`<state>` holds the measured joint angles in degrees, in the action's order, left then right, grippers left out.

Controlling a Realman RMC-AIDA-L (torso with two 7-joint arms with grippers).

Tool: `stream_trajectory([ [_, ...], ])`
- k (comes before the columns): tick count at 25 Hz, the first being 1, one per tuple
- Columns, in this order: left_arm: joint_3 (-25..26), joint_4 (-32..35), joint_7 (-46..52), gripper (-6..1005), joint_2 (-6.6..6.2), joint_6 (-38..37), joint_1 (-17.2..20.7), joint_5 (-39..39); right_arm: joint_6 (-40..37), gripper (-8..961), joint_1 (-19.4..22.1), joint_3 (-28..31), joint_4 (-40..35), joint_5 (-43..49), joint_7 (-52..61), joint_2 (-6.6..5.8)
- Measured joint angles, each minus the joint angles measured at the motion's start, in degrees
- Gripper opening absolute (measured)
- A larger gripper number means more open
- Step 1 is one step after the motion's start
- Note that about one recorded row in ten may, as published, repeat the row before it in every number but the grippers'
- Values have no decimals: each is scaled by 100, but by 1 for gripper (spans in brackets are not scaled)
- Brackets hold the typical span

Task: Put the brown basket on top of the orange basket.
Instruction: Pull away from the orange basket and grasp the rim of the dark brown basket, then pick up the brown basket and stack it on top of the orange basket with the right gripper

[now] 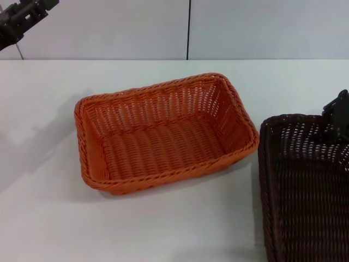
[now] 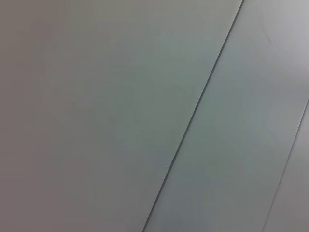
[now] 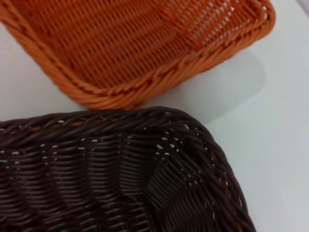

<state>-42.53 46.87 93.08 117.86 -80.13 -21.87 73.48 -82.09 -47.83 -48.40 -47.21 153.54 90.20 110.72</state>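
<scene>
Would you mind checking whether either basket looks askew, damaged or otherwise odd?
Nothing stands out. The bright orange rectangular woven basket sits upright, turned slightly on the white table; the dark brown rectangular woven basket is beside it, touching it, with the right end effector at its far rim.

On the table (image 1: 49, 218) before me, the orange basket (image 1: 163, 134) sits near the middle. The brown basket (image 1: 305, 185) is just to its right and a little nearer me, right up against it. My right gripper (image 1: 339, 114) is at the brown basket's far rim; my left gripper (image 1: 22, 19) hangs far left, high above the table.
</scene>
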Motion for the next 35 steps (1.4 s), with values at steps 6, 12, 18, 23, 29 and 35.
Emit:
stream_trajectory([
  [6, 33, -10, 0, 847, 0, -27, 73, -32, -334, 364, -5, 37, -27, 0, -9, -56],
  [12, 41, -61, -5, 847, -11, -66, 86, -49, -859, 326, 2, 109, -86, -54, -64, -131],
  [18, 143, -65, -46, 847, -22, -102, 122, -61, -2067, 299, 50, 363, -147, -696, -239, -479],
  [23, 223, -65, -63, 847, -27, -132, 127, -66, -2684, 229, 109, 606, -132, -968, -221, -687],
  [29, 278, -43, -74, 847, -35, -173, 119, -71, -3126, 175, 109, 1121, 20, -973, -196, -746],
  [35, 382, -24, -187, 847, -29, -177, 109, -76, -3276, 176, 29, 1448, 362, -1075, -185, -742],
])
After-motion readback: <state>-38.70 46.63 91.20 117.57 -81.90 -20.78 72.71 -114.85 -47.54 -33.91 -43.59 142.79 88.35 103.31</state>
